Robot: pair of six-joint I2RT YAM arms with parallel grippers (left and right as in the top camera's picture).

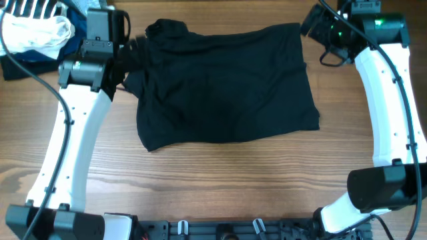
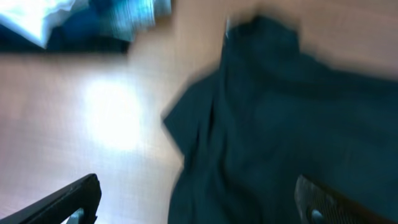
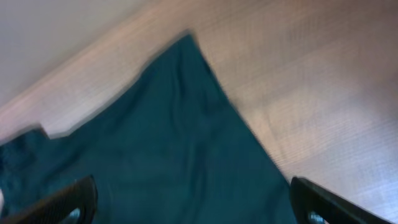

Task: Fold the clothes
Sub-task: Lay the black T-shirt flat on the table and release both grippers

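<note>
The clothes point(image 1: 227, 83), one black garment, lie spread flat across the middle of the wooden table, with a bunched sleeve at the far-left corner point(image 1: 163, 28). My left gripper point(image 2: 199, 208) hovers open over the garment's left edge point(image 2: 280, 124); one finger is above bare wood, the other above fabric. My right gripper point(image 3: 199, 205) hangs open over the far-right corner of the clothes point(image 3: 161, 143), with nothing between its fingers. Both wrist views are blurred.
A heap of white, striped and navy garments point(image 1: 33, 33) sits at the far-left corner, also seen in the left wrist view as the heap point(image 2: 62, 18). Bare wooden table point(image 1: 220, 187) runs along the near side. The table's far edge point(image 3: 74, 68) lies just beyond the garment's corner.
</note>
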